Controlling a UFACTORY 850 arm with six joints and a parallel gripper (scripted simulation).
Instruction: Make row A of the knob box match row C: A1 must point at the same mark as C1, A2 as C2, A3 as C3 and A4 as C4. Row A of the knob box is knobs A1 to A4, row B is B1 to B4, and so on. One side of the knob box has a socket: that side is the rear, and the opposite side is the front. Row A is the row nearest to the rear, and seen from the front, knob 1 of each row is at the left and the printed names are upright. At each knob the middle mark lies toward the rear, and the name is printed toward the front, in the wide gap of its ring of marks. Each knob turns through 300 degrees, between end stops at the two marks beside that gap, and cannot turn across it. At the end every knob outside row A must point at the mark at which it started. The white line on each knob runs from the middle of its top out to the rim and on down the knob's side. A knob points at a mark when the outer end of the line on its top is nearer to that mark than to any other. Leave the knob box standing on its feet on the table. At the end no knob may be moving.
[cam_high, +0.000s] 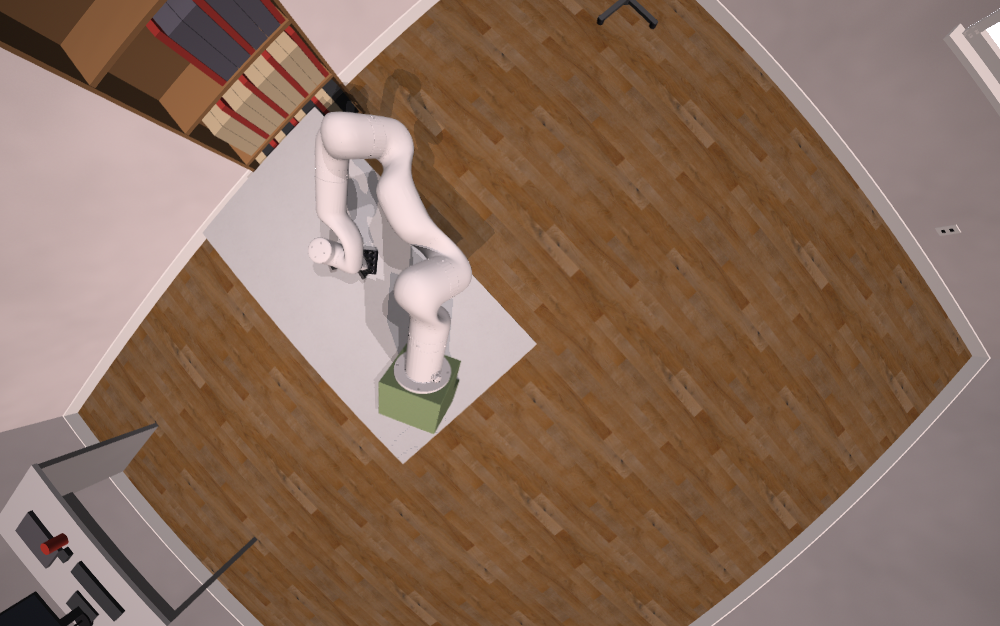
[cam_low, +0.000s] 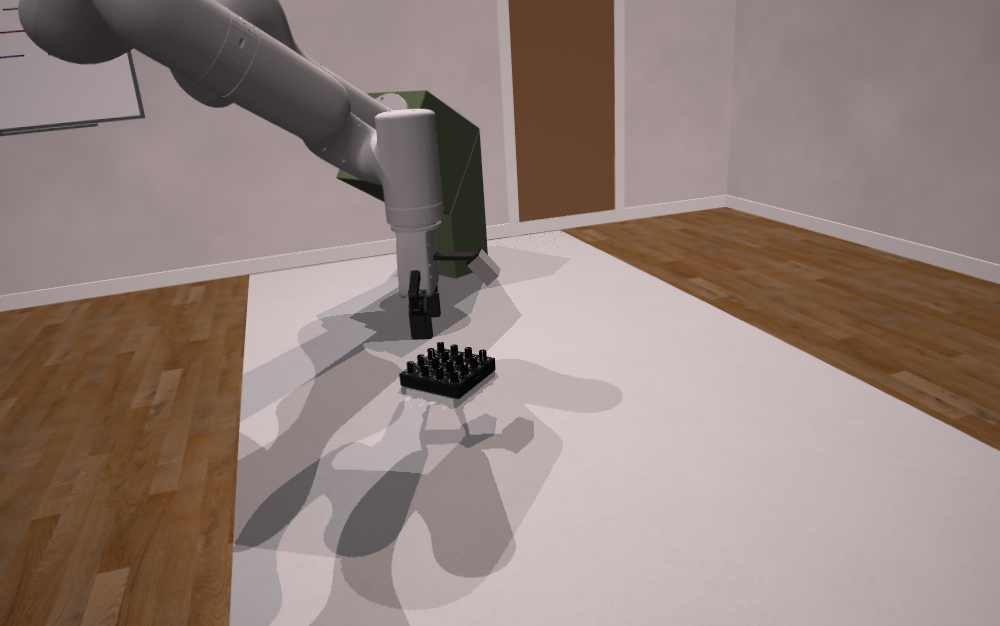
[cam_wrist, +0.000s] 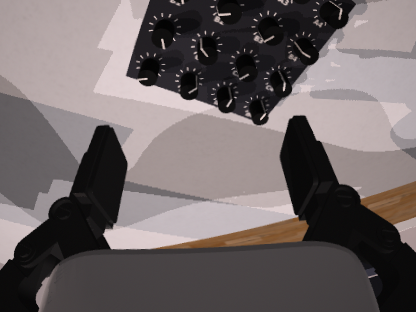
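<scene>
The black knob box (cam_wrist: 240, 35) (cam_low: 444, 369) (cam_high: 373, 256) stands on the white table (cam_low: 664, 442), with several black knobs that each carry a white line. In the wrist view it lies turned at an angle at the top. Row A runs along its top edge, and knob A1 is cut off by the frame's top edge. My gripper (cam_wrist: 201, 139) (cam_low: 420, 317) is open and empty. It hangs a little above the table beside the box, off the row D side, and touches no knob. In the overhead view the arm's wrist hides most of the box.
The arm's green pedestal (cam_high: 416, 402) (cam_low: 457, 184) stands at the table's edge. A bookshelf (cam_high: 221, 73) stands past the far corner of the table. Wooden floor (cam_low: 110, 442) surrounds the table. A grey console (cam_high: 66, 546) stands in a room corner.
</scene>
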